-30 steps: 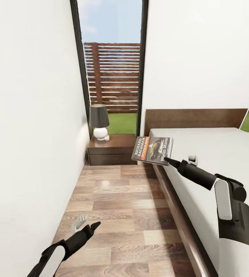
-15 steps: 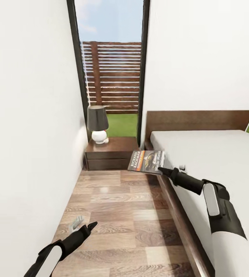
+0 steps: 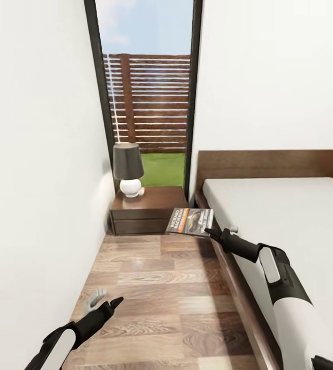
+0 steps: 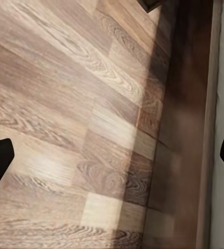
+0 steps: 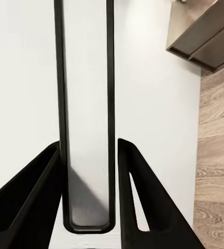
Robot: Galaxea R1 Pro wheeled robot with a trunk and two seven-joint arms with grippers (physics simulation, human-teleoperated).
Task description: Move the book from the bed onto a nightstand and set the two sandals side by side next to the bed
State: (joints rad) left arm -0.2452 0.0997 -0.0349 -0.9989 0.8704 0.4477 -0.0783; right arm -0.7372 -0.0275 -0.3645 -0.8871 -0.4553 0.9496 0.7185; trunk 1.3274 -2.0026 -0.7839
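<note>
Right gripper clamps the book, held flat in the air just off the nightstand's front right corner, beside the bed; it sits lower and nearer the nightstand than a second ago. Left gripper hangs over the floor, fingers spread wide. Lamp stands at the nightstand's back left corner

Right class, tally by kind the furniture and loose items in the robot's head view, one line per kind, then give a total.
Bed: 1
Nightstand: 1
Lamp: 1
Book, held in the right gripper: 1
Total: 4
</note>
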